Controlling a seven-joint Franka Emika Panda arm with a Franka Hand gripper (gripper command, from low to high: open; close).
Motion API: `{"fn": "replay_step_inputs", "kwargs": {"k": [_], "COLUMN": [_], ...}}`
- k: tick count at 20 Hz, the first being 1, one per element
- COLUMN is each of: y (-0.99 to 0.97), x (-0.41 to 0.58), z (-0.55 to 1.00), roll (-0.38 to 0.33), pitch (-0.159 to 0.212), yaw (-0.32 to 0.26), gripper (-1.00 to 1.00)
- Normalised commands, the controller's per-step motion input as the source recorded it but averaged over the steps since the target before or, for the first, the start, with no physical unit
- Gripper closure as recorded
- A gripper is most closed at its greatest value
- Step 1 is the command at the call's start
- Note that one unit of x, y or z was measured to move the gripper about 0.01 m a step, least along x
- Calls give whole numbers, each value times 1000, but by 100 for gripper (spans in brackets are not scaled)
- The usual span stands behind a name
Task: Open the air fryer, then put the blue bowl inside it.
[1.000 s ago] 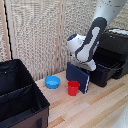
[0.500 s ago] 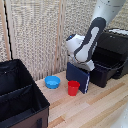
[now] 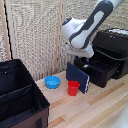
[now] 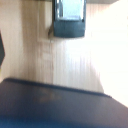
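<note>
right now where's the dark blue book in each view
Exterior view: the book stands upright on the wooden table, between the red cup and the open air fryer drawer, below the arm.
Wrist view: a dark blue surface, probably the book, fills the lower part, blurred.
Shared landmark: the light wooden table.

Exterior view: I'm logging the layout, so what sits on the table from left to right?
Black crate → blue bowl → red cup → dark-blue book → air fryer, drawer pulled out.
</note>
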Motion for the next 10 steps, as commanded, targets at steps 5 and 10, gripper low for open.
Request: {"fn": "replay_step_inputs", "kwargs": {"k": [5,10], "y": [488,539], "x": [213,257], "z": [478,245], "roll": [211,292], "pitch": [20,31], "yaw": [-24,0], "gripper": [-100,-100]}}
